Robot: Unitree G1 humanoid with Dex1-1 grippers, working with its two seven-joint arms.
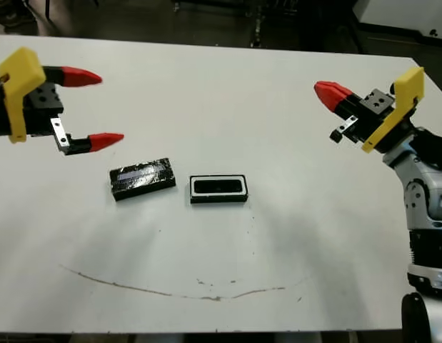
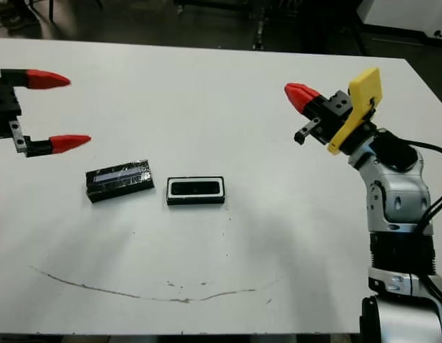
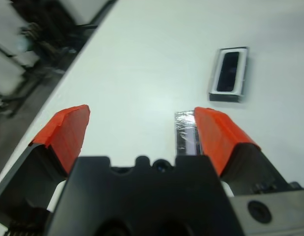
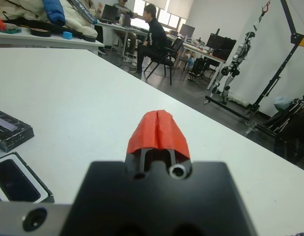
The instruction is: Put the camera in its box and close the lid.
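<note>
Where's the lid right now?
The lid lies flat on the white table, just left of the box, below and nearest the open left gripper.

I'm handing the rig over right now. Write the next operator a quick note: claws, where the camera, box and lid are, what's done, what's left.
Left claw: open, holding nothing, raised above the table on the left, behind the lid.
Right claw: shut, holding nothing, raised on the right.
Box: mid-table, open side up, with the camera lying inside it.
Lid: flat on the table just left of the box, slightly skewed, not touching it.
Done: camera is in the box.
Left: pick up the lid, likely with the nearer left claw, set it on the box and press it closed.
</note>
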